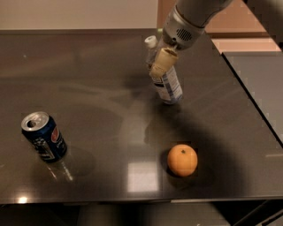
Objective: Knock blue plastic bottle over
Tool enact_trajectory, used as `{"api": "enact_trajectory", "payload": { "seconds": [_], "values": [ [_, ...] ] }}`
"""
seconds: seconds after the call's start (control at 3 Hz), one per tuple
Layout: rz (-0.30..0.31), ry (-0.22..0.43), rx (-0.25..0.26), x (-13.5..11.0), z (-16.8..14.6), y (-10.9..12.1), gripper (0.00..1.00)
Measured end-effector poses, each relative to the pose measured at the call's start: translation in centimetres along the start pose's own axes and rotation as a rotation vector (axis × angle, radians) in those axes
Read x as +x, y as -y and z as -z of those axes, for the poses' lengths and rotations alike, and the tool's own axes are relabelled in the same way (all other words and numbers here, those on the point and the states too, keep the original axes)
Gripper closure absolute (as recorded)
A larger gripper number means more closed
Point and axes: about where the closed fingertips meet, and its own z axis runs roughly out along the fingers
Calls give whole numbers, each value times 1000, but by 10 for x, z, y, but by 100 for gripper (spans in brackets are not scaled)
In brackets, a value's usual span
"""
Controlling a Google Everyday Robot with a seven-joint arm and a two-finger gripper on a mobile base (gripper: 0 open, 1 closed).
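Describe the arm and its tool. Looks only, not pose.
The arm is a thick, rounded tube in light grey that enters from the top right. Its wrist collar is a darker grey with a patch of small vent holes. The tool, at the upper part of the bottle, is cream-coloured and rounded. No cables, sleeves or markings show.
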Motion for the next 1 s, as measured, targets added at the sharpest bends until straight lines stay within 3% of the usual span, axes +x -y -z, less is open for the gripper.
{"api": "enact_trajectory", "payload": {
  "seconds": [0.33, 1.0],
  "values": [
    [56, -96, -54, 12, -9, -8, 100],
    [208, -217, -139, 19, -29, -26, 59]
  ]
}}
